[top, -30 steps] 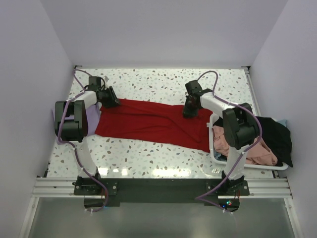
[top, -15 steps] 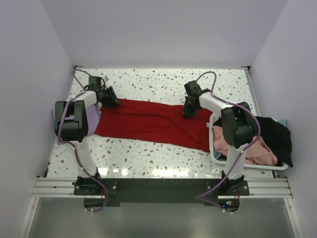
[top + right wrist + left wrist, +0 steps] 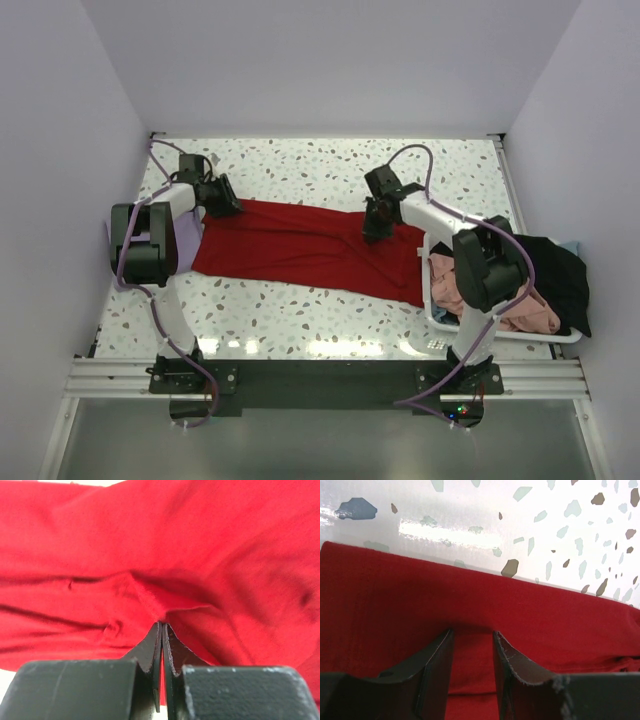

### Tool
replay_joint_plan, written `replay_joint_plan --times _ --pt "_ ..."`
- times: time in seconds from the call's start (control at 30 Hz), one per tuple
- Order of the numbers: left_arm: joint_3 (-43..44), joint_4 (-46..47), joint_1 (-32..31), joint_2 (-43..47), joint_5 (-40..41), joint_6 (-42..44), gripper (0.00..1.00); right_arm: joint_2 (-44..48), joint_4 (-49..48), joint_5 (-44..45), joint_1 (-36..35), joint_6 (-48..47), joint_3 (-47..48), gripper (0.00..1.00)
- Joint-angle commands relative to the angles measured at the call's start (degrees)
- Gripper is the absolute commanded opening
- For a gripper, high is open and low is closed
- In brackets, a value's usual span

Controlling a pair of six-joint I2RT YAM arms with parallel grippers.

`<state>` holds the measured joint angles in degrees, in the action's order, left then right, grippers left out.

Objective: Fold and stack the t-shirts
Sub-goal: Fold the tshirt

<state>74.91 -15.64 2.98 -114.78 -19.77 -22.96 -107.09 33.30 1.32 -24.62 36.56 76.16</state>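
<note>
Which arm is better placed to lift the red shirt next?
Right, probably. Right fingers are shut on a fold of the red shirt; left fingers stand apart over its edge, no clear grip.

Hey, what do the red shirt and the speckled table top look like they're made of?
The red t-shirt: soft matte knit, probably cotton jersey; it wrinkles and shows a fine texture up close. The table top: hard, glossy, terrazzo-look surface, stone or laminate; speckled chips and bright glare.
</note>
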Motion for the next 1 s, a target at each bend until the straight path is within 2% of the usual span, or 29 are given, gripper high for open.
replay_joint_plan --times 0.0,0.97 --pt "0.8 1.1 0.4 0.3 -1.1 1.0 0.41 3.1 0.0 -1.1 -2.4 1.3 -1.9 0.0" --pt "-4.3 1.1 0.4 5.4 -1.5 2.3 0.41 6.3 1.4 0.3 -15.9 3.9 -4.3 0.0"
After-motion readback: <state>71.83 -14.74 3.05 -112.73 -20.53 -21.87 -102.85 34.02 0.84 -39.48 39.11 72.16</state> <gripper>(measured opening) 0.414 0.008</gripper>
